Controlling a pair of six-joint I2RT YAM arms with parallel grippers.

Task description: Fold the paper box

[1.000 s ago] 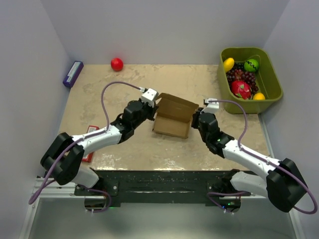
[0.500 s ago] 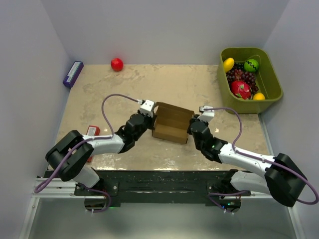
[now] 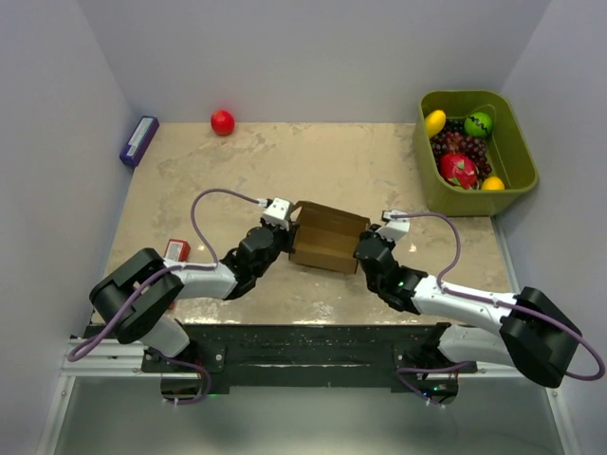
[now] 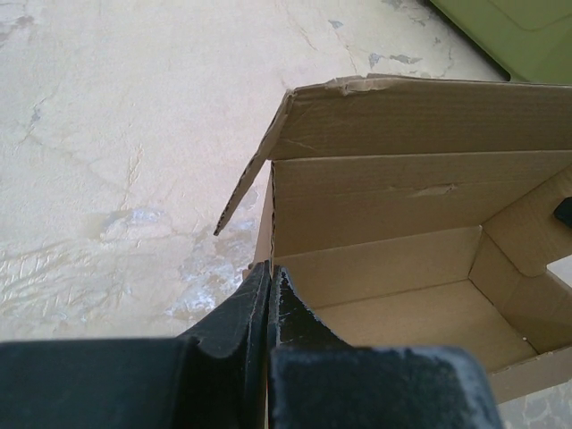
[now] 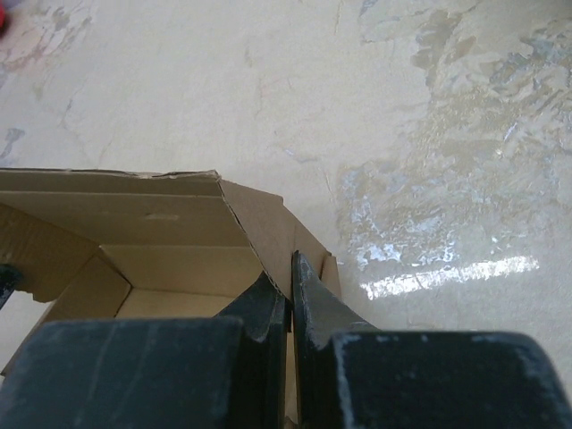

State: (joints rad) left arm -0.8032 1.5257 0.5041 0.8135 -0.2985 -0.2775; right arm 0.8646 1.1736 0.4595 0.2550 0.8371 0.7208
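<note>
Beige marbled tabletop (image 3: 379,161) between pale grey walls. At its centre we list one plain brown cardboard paper box (image 3: 327,242), open-topped, its lid flap tilted up along the far side. We find the left gripper (image 4: 269,273) pinched narrow on the box's left end wall, and the right gripper (image 5: 288,268) nipped likewise on the right end wall. Also entered: olive plastic bin (image 3: 517,142) of fruit far right, red ball (image 3: 222,121), purple box (image 3: 139,140), flat red box (image 3: 176,250) beside the left arm.

No readable txt, labels, brands or nos. on anything in view, incl. the paper box (image 3: 327,237).
</note>
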